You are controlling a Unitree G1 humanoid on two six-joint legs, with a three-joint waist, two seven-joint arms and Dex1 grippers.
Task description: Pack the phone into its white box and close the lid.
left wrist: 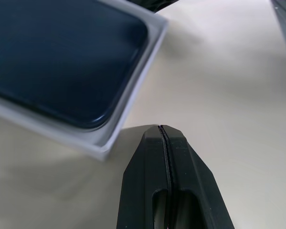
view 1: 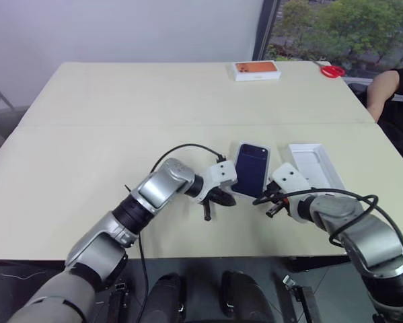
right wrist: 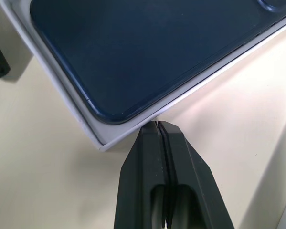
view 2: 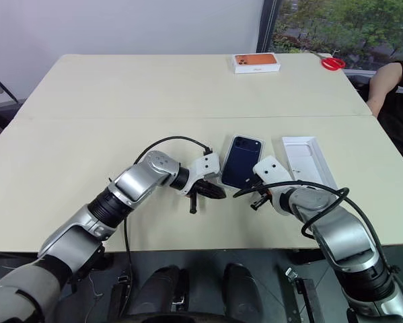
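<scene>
Between my grippers, I see the phone (view 1: 251,168) in the box (right wrist: 80,121); both my left gripper (view 1: 208,212) and right gripper (view 1: 271,210) are clenched empty. The lid (view 1: 314,165), right, is light, stiff card; I'd take its long edges.

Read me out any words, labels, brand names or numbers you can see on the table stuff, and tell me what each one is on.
No text can be read.
Orange-printed box at the far edge of the table: any print on it is too small to read.
Phone in the white box: plain dark back, no marking visible.
Open white lid: no lettering visible.
Red scissors: no marking visible.
</scene>
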